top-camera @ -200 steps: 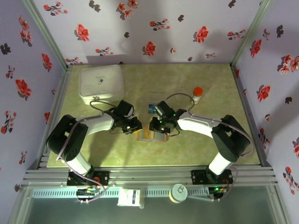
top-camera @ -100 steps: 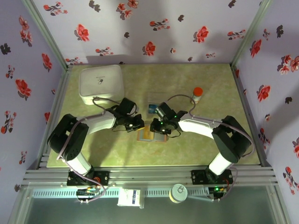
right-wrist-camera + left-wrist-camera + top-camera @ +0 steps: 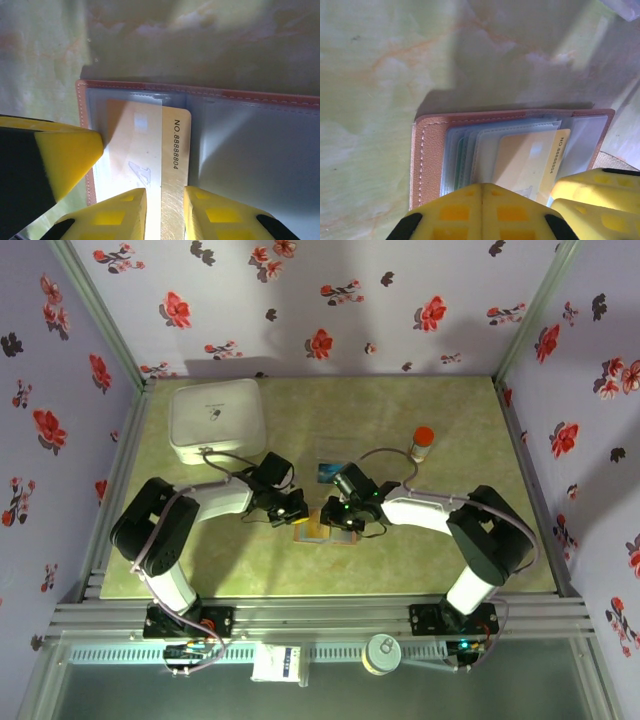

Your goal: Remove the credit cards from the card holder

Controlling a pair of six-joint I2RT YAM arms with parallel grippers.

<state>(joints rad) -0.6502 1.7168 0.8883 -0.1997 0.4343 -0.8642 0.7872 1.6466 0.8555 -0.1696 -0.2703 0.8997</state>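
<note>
The brown card holder [image 3: 318,533] lies open on the table between my two grippers. Its clear sleeves [image 3: 465,155] hold several cards. A yellow card [image 3: 175,145] sticks partly out of a sleeve toward the fold, its number strip bare. My right gripper [image 3: 165,212] stands slightly open, its fingertips straddling that bare strip. My left gripper [image 3: 481,192] is shut, its tips over the left half of the card holder [image 3: 427,160], near the yellow card [image 3: 525,160]. One blue card [image 3: 326,473] lies loose on the table behind the holder.
A white square box [image 3: 218,421] sits at the back left. A small bottle with a red cap [image 3: 423,443] stands at the back right. Floral walls close in the table on three sides.
The left gripper's jaws have closed. Both grippers have moved slightly lower over the card holder.
</note>
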